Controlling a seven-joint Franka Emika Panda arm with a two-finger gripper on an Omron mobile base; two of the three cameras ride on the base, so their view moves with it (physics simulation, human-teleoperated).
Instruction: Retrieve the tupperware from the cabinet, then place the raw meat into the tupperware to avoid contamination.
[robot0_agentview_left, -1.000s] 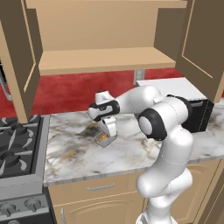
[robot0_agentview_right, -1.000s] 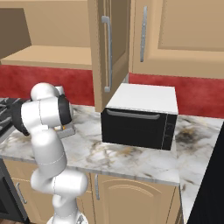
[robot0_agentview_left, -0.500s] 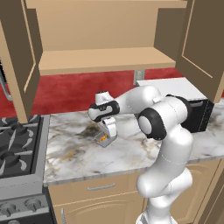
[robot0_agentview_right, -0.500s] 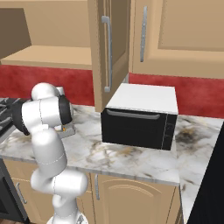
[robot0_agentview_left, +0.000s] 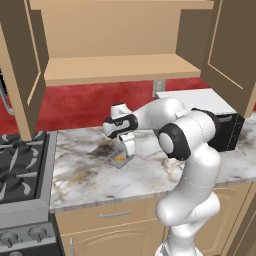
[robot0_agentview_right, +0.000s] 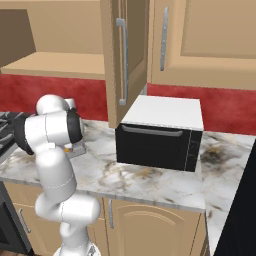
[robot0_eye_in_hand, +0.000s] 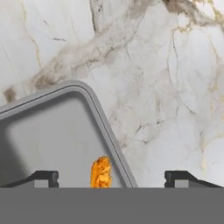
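Note:
The tupperware (robot0_eye_in_hand: 48, 140) is a shallow grey tray lying on the marble counter (robot0_eye_in_hand: 166, 87). A small orange-red piece of raw meat (robot0_eye_in_hand: 101, 172) lies inside it, close to its right wall. My gripper (robot0_eye_in_hand: 111, 177) hangs just above the tray's edge, open, with the meat between and below the spread fingertips and nothing gripped. From the left base view the gripper (robot0_agentview_left: 123, 146) points down over the tupperware (robot0_agentview_left: 118, 160) in front of the red backsplash. The cabinet (robot0_agentview_left: 120, 67) above stands open, its wooden shelf bare.
A black microwave with a white top (robot0_agentview_left: 220, 125) stands to the right of the arm, seen also from the other side (robot0_agentview_right: 160, 132). A stove (robot0_agentview_left: 20, 165) sits at the counter's left end. The open cabinet doors (robot0_agentview_left: 20, 60) (robot0_agentview_left: 230, 45) jut out overhead.
The fingers have spread apart above the tupperware. The arm itself has stayed where it was.

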